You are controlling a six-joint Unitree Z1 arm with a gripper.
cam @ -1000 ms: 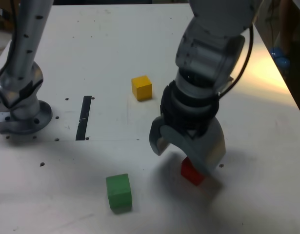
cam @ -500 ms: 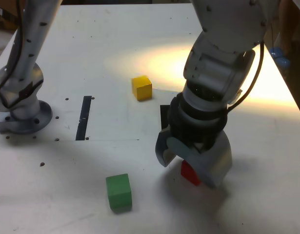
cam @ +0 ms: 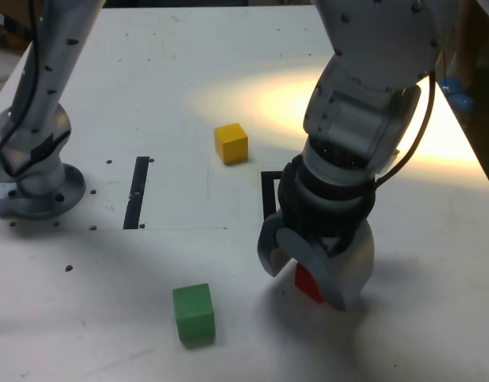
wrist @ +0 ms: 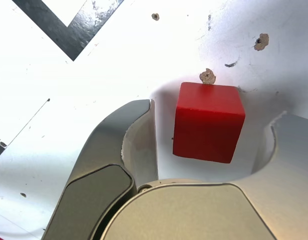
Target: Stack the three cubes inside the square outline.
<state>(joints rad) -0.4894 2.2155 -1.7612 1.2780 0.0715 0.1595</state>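
Note:
The red cube (cam: 307, 283) (wrist: 209, 122) sits on the white table between the two fingers of my gripper (cam: 308, 278) (wrist: 211, 115). The jaws are open, and the wrist view shows a narrow gap on each side of the cube. A yellow cube (cam: 230, 143) rests farther back, towards the exterior view's left. Near the front edge, also to that view's left, is a green cube (cam: 193, 313). Only a corner of the square outline (cam: 268, 193) (wrist: 68, 35) shows, just behind the gripper; the arm hides the rest.
A thin black strip (cam: 137, 191) lies on the table (cam: 188, 72) at the exterior view's left, beside the arm's grey base (cam: 33, 187). Small screw holes dot the surface. Something blue (cam: 457, 94) sits past the table's right edge.
The gripper has come down and shifted slightly right around the red cube, and its jaws have narrowed towards it. The cubes have not moved.

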